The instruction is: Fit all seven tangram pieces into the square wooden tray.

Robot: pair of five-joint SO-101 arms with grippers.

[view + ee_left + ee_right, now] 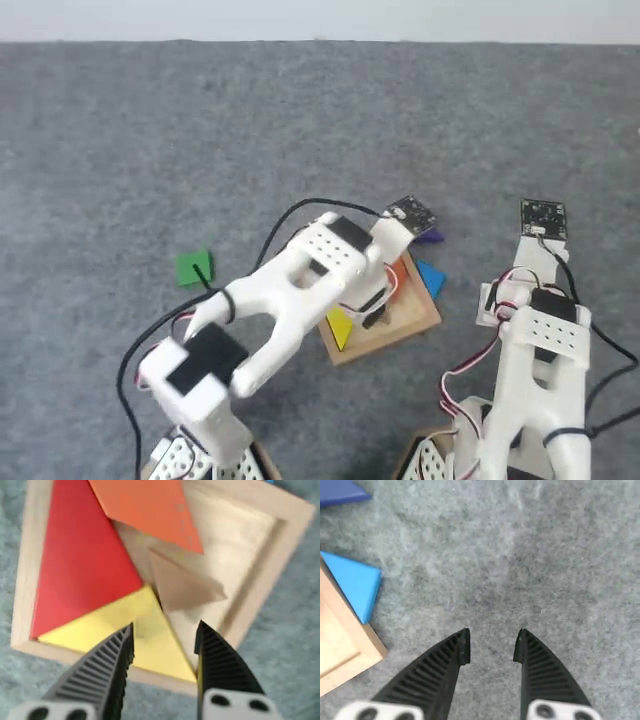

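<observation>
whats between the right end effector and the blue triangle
Bare grey carpet, seen in the right wrist view. The right end effector hangs open over it; the blue triangle lies beside the wooden tray.

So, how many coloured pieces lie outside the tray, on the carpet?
3. A green piece lies apart, left of the tray; a blue triangle close beside its right edge; a purple piece just behind it. The left arm may hide more.

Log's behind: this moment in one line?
left gripper open over yellow piece; red piece, orange piece in tray; right gripper open above carpet; blue piece outside
</observation>
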